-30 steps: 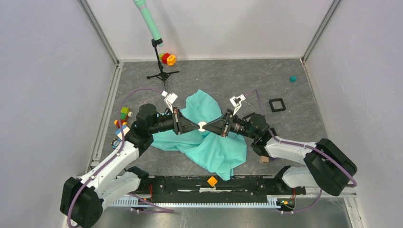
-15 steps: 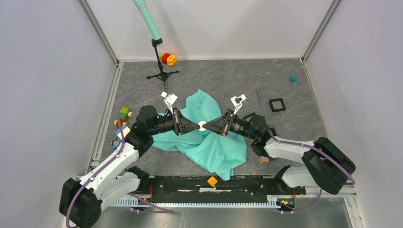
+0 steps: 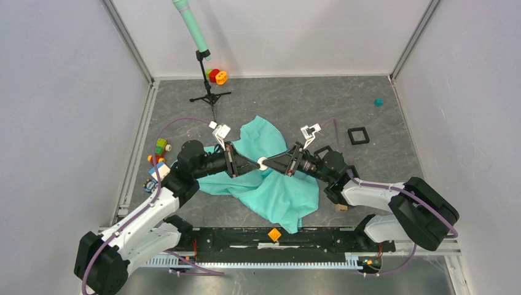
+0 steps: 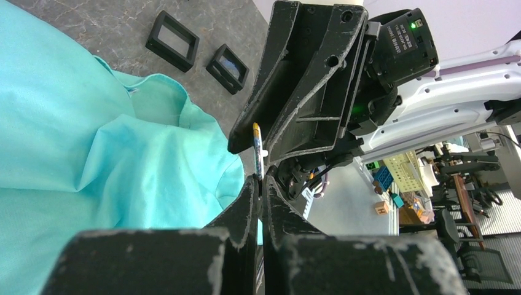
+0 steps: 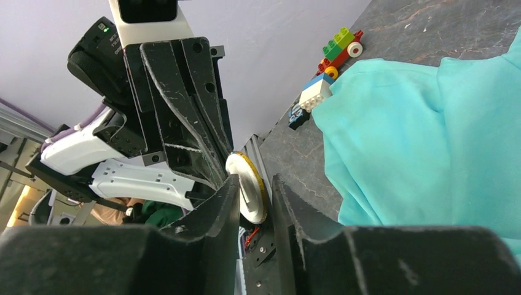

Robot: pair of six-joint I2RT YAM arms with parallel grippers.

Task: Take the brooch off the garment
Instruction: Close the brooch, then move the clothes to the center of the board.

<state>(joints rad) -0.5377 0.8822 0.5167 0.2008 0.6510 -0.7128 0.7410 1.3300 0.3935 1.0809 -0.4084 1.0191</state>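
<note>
The turquoise garment [image 3: 270, 190] lies crumpled on the grey table between the two arms, and also shows in the wrist views [image 4: 92, 141] [image 5: 430, 123]. Above it the grippers meet tip to tip at the brooch [image 3: 262, 163], a small white disc with a yellow rim [image 5: 246, 187]. My left gripper [image 3: 256, 165] [image 4: 258, 183] is shut on the brooch's edge, seen edge-on [image 4: 257, 144]. My right gripper [image 3: 266, 163] [image 5: 255, 184] straddles the disc with its jaws apart, and a gap shows beside the disc. No cloth hangs from the brooch.
A microphone stand [image 3: 206, 92] and red and orange rings [image 3: 217, 76] stand at the back. A black square frame [image 3: 358, 135] and a small teal piece [image 3: 379, 102] lie right. Toy blocks [image 3: 158, 153] sit left, a wooden cube [image 3: 340, 207] near the right arm.
My right gripper's jaws have spread apart around the brooch. The left gripper stays shut on it. Both arms shifted only slightly.
</note>
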